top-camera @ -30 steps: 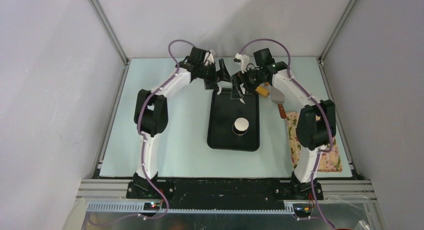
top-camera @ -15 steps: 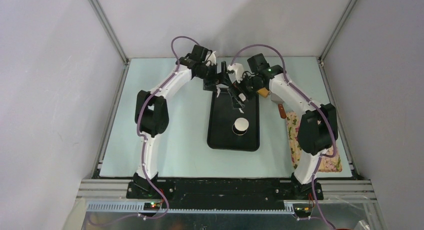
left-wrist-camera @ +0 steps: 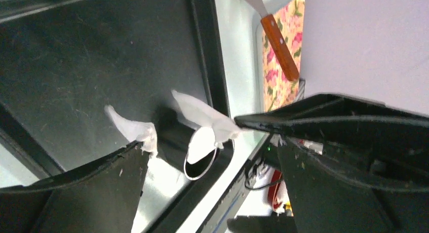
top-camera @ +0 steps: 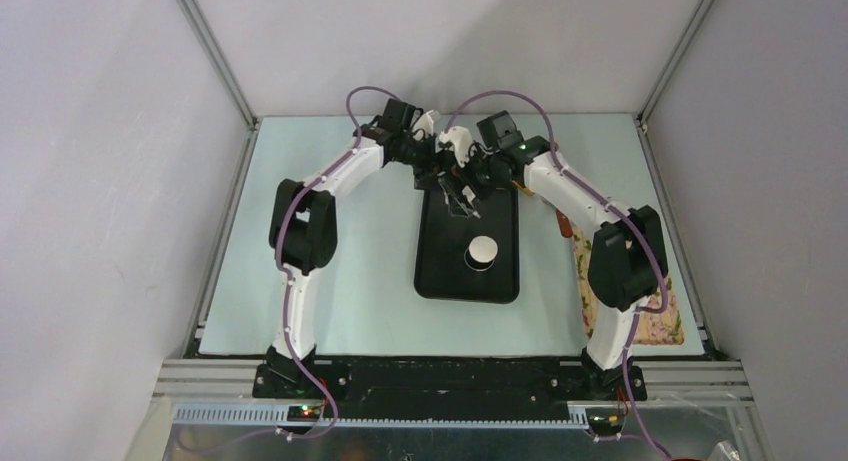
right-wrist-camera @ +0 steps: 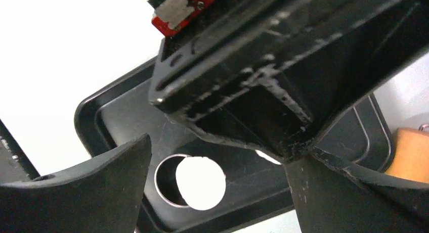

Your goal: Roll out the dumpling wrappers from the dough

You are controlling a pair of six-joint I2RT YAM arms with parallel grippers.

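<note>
Both grippers meet over the far end of the black tray [top-camera: 503, 281]. My left gripper [top-camera: 443, 176] [left-wrist-camera: 189, 134] is open, and white scraps of dough [left-wrist-camera: 202, 113] cling to both of its fingertips. Close beside it, my right gripper [top-camera: 468, 187] [right-wrist-camera: 222, 149] is also open and holds nothing. In the right wrist view the left gripper's black body fills the top, with a thin white sliver [right-wrist-camera: 265, 157] showing under it on the tray. I cannot tell whether that sliver is the dough lump.
A round steel cup [top-camera: 482, 253] [left-wrist-camera: 202, 152] [right-wrist-camera: 189, 182] stands in the middle of the tray. Right of the tray lie a spatula with a wooden handle [left-wrist-camera: 279, 47] and a floral cloth [top-camera: 660, 316]. A brown wooden piece [right-wrist-camera: 412, 154] sits beyond the tray's right rim.
Both grippers have moved toward each other over the tray's far end. The right arm swung left, away from the spatula. Both stayed open.
</note>
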